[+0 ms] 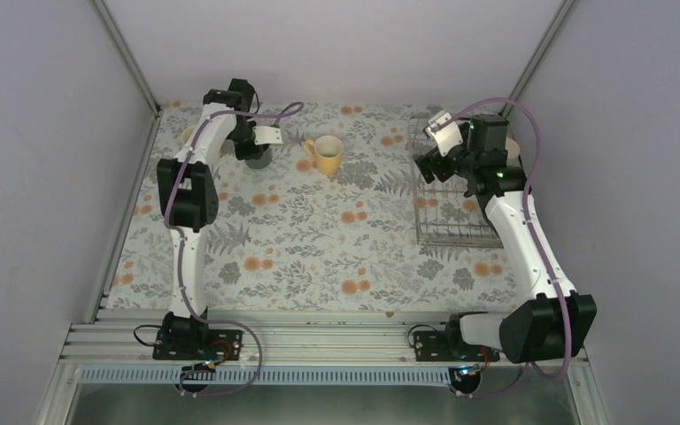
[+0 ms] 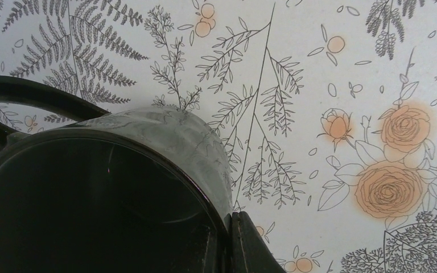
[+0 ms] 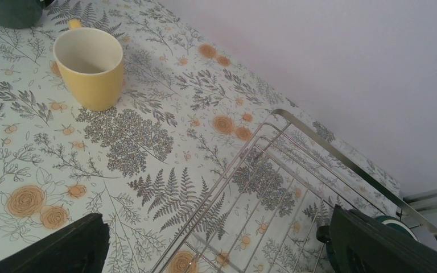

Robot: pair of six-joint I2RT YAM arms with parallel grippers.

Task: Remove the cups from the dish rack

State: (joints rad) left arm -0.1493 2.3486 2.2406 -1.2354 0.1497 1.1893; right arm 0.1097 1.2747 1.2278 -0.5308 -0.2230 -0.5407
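One yellow cup [image 1: 326, 153] stands apart on the table [image 1: 319, 248]; left gripper [image 1: 256, 154] clamps one dark cup [image 2: 165, 142] at its rim; right gripper [image 3: 219, 250], jaws wide, hangs over one dish rack [image 3: 296, 116].

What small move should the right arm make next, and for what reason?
Probably shift the open right pincer sideways toward the dark green cup at the dish rack corner: the cup sits behind one finger, not between both.

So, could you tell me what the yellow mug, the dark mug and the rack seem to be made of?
The yellow mug: likely glazed ceramic, satin finish; thick rounded rim.
The dark mug: probably glazed ceramic too, glossy; the cloth pattern mirrors on its wall.
The rack: thin silver metal wire, shiny highlights along the rim.
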